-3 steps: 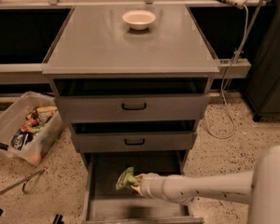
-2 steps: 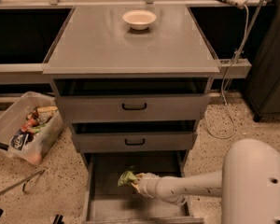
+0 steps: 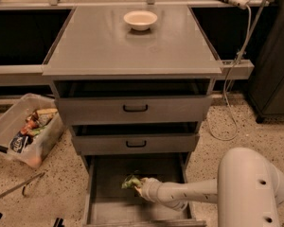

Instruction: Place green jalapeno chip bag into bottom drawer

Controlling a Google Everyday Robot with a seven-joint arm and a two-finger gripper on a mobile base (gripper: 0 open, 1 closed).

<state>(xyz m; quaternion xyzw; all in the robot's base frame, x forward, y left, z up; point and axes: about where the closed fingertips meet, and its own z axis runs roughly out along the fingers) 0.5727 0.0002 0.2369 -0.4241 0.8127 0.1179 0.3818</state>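
Reaching into the bottom drawer (image 3: 113,207), pulled out below the bench's front edge: gripper (image 3: 138,188) at mid-drawer, jaws closed down, pinching the green jalapeno chip bag (image 3: 130,181) just over the drawer floor. White bowl (image 3: 140,20) near the bench's back edge. Floor bin (image 3: 9,118) off the left edge holds snack packets.

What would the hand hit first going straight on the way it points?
The hand, inside the bottom drawer, has the green jalapeno chip bag right at its tip; beyond that, probably the drawer's floor.
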